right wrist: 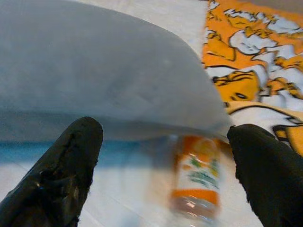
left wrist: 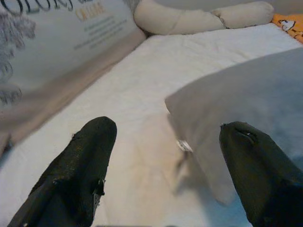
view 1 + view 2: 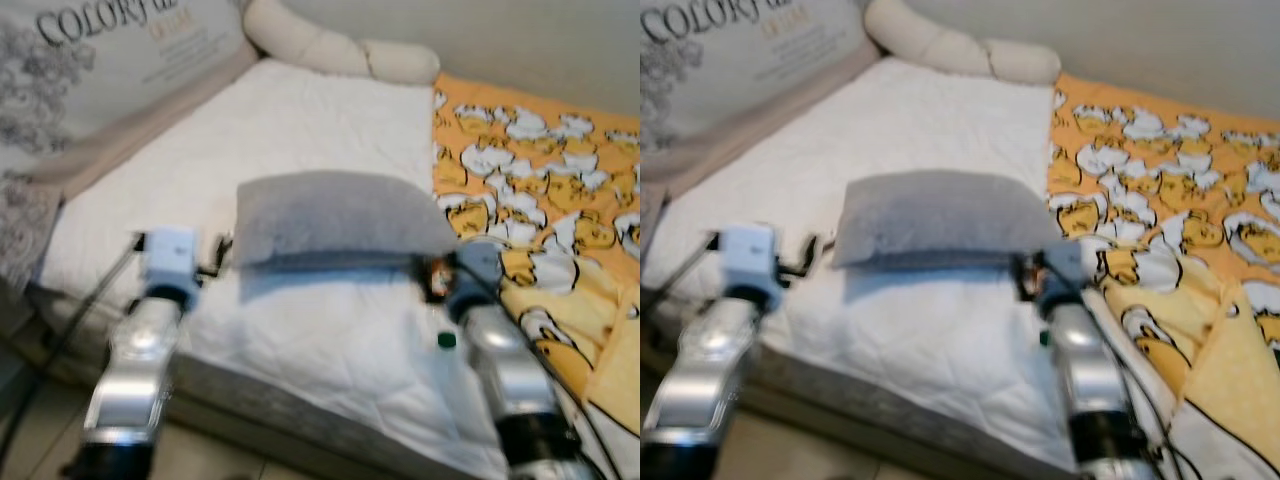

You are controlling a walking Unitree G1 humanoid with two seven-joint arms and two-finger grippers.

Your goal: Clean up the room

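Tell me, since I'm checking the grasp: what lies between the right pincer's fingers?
An orange-labelled bottle lies on the white bedding between the open right pincer fingers, partly under the grey pillow edge, in the right wrist view.

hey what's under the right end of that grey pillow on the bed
A bottle with an orange label lies on the white quilt, its far end tucked beneath the grey pillow. That covered end is hidden. The right claw, open, faces it.

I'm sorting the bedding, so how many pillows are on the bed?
3: a grey pillow lies mid-mattress between both grippers; a long cream bolster rests against the far wall; a large lettered pillow stands at the left. Others may be hidden.
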